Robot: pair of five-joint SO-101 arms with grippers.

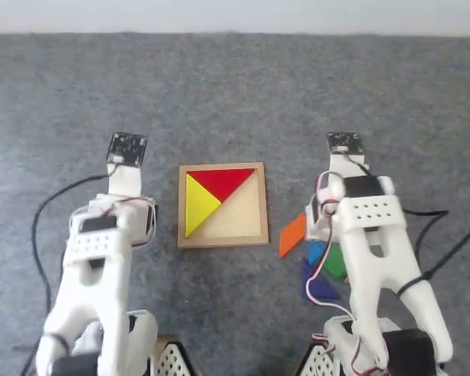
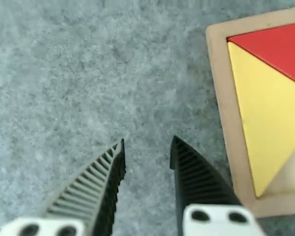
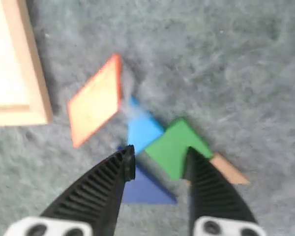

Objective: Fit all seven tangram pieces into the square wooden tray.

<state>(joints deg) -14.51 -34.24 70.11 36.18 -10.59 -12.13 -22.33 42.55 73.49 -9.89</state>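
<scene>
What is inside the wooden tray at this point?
A red triangle and a yellow triangle lie in the tray; the remainder is bare wood. Nothing covers it from above.

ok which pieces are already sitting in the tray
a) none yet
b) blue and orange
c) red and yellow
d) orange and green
c: the red triangle and the yellow triangle lie inside the tray, while the orange piece lies outside it, off to one side.
</scene>
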